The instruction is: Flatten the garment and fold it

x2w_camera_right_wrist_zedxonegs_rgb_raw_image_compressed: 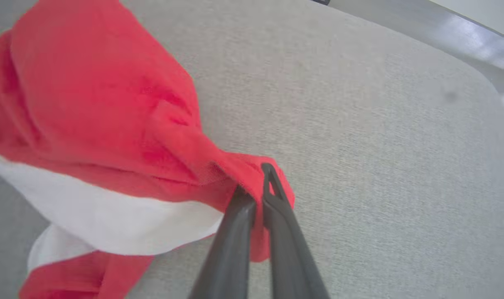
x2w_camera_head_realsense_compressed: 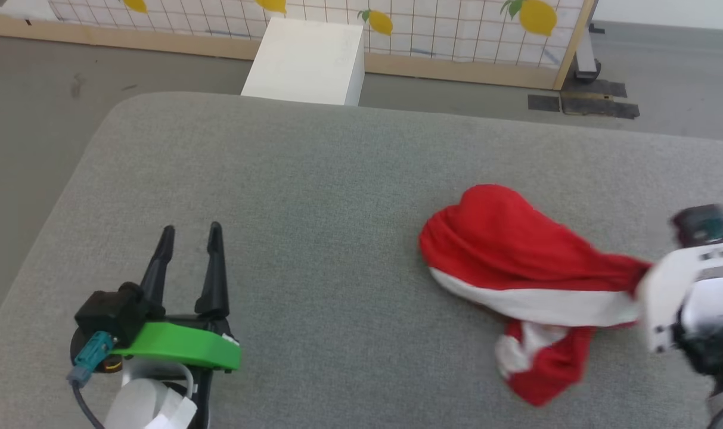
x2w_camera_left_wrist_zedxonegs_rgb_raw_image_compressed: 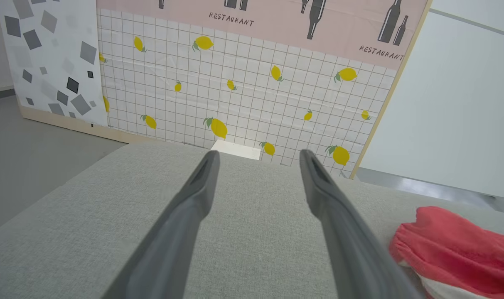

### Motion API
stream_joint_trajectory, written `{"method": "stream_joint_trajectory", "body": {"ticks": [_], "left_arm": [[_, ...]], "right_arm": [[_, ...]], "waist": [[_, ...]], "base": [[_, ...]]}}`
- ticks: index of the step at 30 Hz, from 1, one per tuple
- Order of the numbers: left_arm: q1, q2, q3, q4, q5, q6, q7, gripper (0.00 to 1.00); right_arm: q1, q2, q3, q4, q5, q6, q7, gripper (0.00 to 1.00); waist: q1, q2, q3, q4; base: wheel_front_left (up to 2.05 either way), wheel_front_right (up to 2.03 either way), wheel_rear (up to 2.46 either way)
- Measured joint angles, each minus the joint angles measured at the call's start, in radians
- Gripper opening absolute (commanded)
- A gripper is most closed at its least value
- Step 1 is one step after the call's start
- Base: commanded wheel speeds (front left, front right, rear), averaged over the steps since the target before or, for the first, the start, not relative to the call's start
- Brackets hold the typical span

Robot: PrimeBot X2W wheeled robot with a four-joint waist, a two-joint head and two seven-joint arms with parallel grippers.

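Red fabric, one garment [x2w_camera_head_realsense_compressed: 504, 250], is lying bunched; right gripper [x2w_camera_right_wrist_zedxonegs_rgb_raw_image_compressed: 255, 180] is pinching its near edge, left gripper [x2w_camera_head_realsense_compressed: 191, 228] gaping empty, well apart.

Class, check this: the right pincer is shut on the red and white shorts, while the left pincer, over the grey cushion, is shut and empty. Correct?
No: the left pincer is open, fingers apart, as the left wrist view shows. It is empty over the cushion, and the right pincer is shut on the shorts.
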Motion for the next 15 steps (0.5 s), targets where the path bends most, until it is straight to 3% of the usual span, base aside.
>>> {"method": "stream_joint_trajectory", "body": {"ticks": [10, 11, 15], "left_arm": [[-0.042, -0.011, -0.023, 0.045, 0.002, -0.034, 0.000, 1.00], [-0.044, -0.012, -0.024, 0.052, 0.002, -0.035, 0.000, 1.00], [-0.044, -0.015, -0.024, 0.071, 0.002, -0.039, 0.000, 1.00]], "right_arm": [[-0.064, -0.025, -0.195, 0.213, -0.127, 0.000, -0.071, 0.03], [-0.065, -0.016, -0.207, 0.229, -0.129, 0.000, -0.078, 0.98], [-0.078, 0.029, -0.234, 0.236, -0.113, 0.000, -0.157, 1.00]], "waist": [[0.0000, 0.0000, 0.058, 0.023], [0.0000, 0.0000, 0.061, 0.027], [0.0000, 0.0000, 0.058, 0.026]], "base": [[0.00, 0.00, 0.00], [0.00, 0.00, 0.00], [0.00, 0.00, 0.00]]}}
